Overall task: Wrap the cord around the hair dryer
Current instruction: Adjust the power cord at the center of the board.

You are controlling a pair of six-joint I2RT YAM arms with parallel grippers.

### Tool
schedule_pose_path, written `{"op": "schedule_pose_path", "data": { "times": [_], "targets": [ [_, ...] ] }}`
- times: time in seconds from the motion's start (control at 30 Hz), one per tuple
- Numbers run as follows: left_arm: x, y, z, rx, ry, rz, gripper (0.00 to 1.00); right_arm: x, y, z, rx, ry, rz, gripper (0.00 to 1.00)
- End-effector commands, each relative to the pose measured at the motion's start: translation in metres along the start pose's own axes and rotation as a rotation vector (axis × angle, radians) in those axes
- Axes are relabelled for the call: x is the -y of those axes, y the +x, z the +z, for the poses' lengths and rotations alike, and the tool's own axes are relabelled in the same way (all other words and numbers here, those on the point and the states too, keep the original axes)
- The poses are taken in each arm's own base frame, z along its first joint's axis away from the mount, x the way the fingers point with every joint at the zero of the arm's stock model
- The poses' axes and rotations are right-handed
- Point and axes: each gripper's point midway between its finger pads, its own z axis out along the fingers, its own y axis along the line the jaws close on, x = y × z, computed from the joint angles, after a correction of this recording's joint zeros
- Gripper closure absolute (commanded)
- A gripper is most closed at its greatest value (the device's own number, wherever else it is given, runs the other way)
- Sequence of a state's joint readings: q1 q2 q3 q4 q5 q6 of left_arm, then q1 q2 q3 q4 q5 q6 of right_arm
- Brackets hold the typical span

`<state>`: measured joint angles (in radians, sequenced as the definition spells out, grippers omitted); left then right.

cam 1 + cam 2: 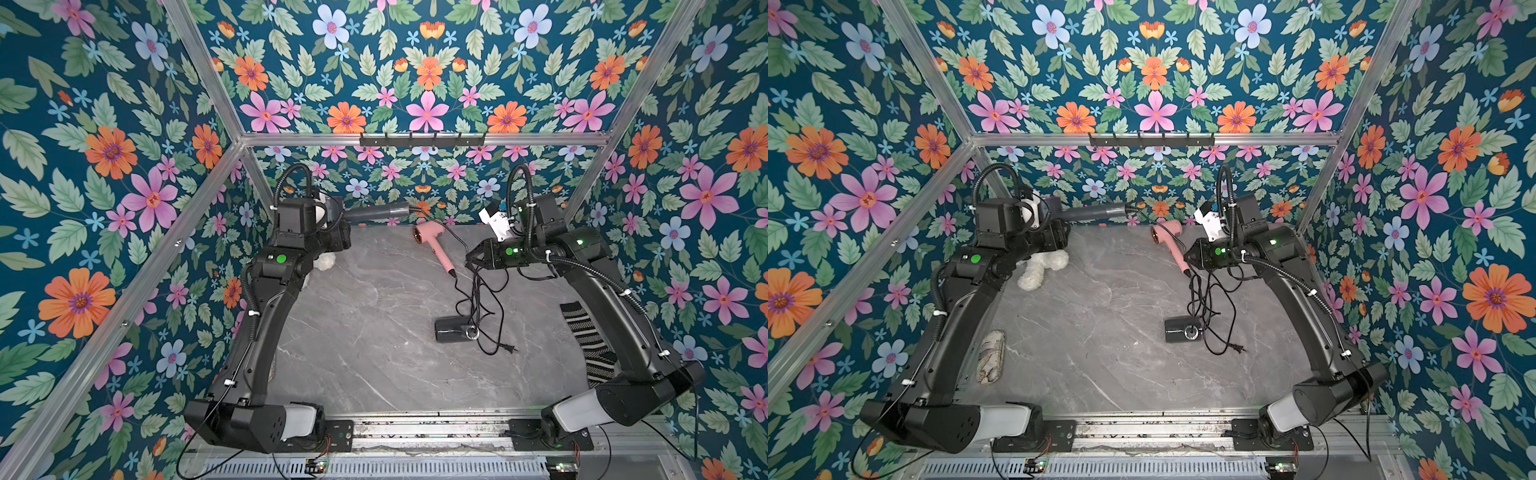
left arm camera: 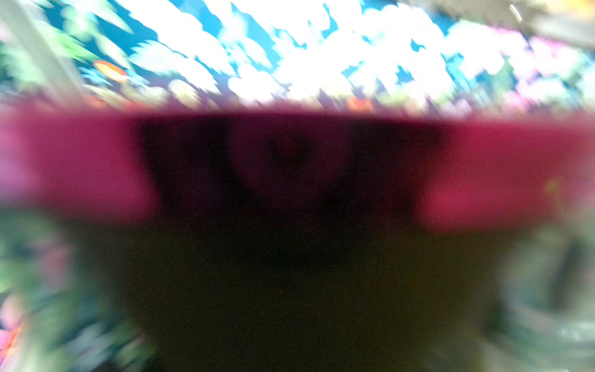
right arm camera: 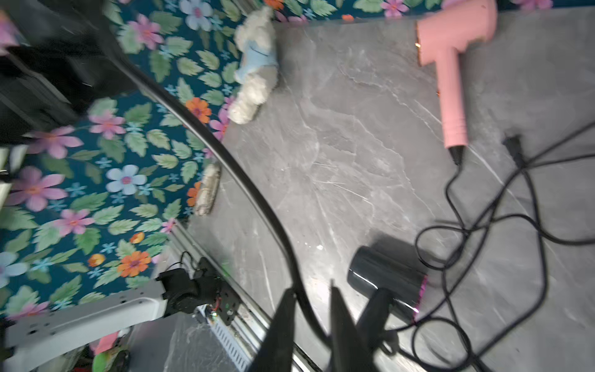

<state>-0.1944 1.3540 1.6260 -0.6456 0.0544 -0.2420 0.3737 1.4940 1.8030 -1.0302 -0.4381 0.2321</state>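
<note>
A grey hair dryer with a magenta part hangs above the back of the table, and my left gripper is shut on its head end. The left wrist view is a blur with a magenta band across it. The black cord leaves the handle's end and runs down to my right gripper. In the right wrist view the cord passes between the fingers of my right gripper, which stand apart around it. Below, cord loops lie tangled on the table, ending at a plug.
A pink dryer lies at the back middle and a black dryer lies among the cord loops. A white plush toy and a stone-patterned object sit by the left arm. A striped cloth lies under the right arm.
</note>
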Motion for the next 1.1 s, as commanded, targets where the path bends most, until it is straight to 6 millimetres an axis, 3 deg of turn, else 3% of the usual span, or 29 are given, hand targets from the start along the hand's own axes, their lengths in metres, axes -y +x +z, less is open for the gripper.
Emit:
{"op": "schedule_pose_path", "data": {
  "times": [0.0,0.1,0.3,0.4,0.5,0.7,0.9,1.0,1.07],
  "targets": [
    [-0.005,-0.046,-0.005,0.150,-0.042,-0.069,1.00,0.012,0.011,0.001,-0.025,0.059,-0.004,0.41],
    [-0.004,-0.058,0.001,0.170,-0.050,-0.075,1.00,0.016,0.025,-0.005,-0.024,0.072,0.008,0.30],
    [0.005,-0.065,0.018,0.163,-0.013,-0.096,1.00,0.012,0.058,-0.011,-0.001,0.066,-0.011,0.28],
    [0.007,-0.067,0.016,0.172,0.001,-0.102,1.00,0.030,0.056,-0.002,0.059,0.125,0.004,0.28],
    [0.010,-0.066,0.012,0.169,0.013,-0.101,1.00,0.027,0.041,0.014,0.170,0.058,0.004,0.30],
    [0.017,-0.062,0.007,0.154,0.038,-0.090,1.00,0.019,-0.005,0.026,0.314,-0.002,0.019,0.39],
    [0.024,-0.054,0.006,0.137,0.068,-0.079,1.00,0.011,-0.025,0.047,0.302,-0.046,0.037,0.49],
    [0.024,-0.057,0.002,0.150,0.068,-0.076,1.00,0.002,-0.025,0.057,0.277,-0.050,0.014,0.66],
    [0.022,-0.064,-0.003,0.175,0.052,-0.077,1.00,0.004,-0.024,0.059,0.266,-0.035,0.014,0.83]
  ]
}}
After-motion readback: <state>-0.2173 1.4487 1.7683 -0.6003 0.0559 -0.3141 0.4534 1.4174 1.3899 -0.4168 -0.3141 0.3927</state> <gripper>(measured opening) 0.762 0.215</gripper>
